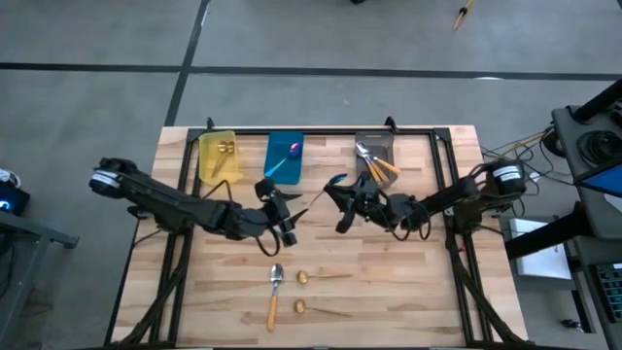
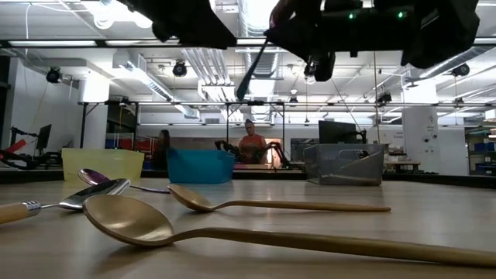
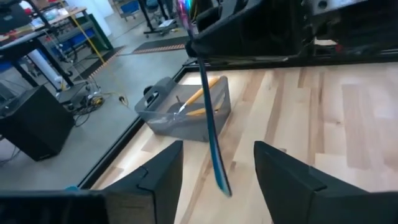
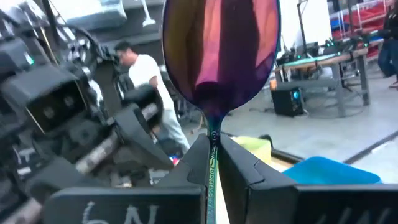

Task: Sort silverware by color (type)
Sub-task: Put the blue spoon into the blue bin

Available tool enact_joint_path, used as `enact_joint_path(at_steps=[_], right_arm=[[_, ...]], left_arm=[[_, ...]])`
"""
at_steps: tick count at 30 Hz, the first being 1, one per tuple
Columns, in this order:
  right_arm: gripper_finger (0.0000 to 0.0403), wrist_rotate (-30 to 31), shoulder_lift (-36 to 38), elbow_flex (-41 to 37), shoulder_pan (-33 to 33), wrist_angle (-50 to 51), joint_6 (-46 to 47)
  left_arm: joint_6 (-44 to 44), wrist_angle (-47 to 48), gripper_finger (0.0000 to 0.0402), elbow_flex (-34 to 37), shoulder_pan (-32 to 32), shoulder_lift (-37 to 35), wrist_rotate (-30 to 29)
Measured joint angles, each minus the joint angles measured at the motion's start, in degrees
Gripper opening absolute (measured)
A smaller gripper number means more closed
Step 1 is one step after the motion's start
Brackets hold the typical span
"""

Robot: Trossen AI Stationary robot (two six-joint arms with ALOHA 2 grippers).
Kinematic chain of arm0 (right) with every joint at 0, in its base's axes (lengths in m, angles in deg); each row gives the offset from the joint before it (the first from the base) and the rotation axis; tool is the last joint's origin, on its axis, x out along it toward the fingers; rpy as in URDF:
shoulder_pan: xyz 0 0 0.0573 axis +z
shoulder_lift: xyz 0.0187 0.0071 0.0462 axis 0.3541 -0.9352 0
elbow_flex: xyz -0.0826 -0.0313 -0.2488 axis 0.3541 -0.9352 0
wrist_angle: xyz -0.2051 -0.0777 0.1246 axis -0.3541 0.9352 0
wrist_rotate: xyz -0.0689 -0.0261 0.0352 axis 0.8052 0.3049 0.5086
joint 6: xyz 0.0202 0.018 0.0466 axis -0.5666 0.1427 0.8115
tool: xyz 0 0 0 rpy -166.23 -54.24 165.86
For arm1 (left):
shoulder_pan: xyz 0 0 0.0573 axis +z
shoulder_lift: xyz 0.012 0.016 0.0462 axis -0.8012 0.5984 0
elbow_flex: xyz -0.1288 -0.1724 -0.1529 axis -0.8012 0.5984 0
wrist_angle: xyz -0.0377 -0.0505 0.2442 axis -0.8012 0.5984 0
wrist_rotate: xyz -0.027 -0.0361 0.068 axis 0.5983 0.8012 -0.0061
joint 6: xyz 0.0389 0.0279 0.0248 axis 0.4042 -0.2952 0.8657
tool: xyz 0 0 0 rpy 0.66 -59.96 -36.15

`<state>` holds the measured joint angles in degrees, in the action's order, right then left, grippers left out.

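A purple spoon with teal handle (image 3: 210,134) hangs above the counter (image 1: 408,282), pinched at its neck by the closed right end effector (image 4: 212,163); the left end effector (image 3: 217,171) stands open around the handle.

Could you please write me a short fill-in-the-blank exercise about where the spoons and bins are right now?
1. The purple spoon is pinched by the ____ gripper.
2. The left gripper has its fingers ____ around the spoon's teal handle.
3. The orange-handled spoons lie in the ____ bin.
4. Loose on the table lie two ____ spoons.

Missing words: right; open; grey; gold
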<state>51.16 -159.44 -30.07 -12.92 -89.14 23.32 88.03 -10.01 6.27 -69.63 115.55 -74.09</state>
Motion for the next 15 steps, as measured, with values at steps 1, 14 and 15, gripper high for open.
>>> enact_joint_path(at_steps=[1,14,15], right_arm=[[0.0011,0.0,-0.6,0.0,0.0,-1.4,0.0],[0.0011,-1.5,-3.1,4.5,0.0,-1.8,-3.2],[0.0011,-1.5,-3.1,4.8,0.0,-1.5,-3.2]], left_arm=[[0.0,-1.3,0.0177,0.0,0.3,0.7,0.0],[0.1,-13.6,0.0165,0.0,2.6,7.9,-0.6],[0.1,-13.5,0.0158,0.0,2.6,8.0,-1.8]])
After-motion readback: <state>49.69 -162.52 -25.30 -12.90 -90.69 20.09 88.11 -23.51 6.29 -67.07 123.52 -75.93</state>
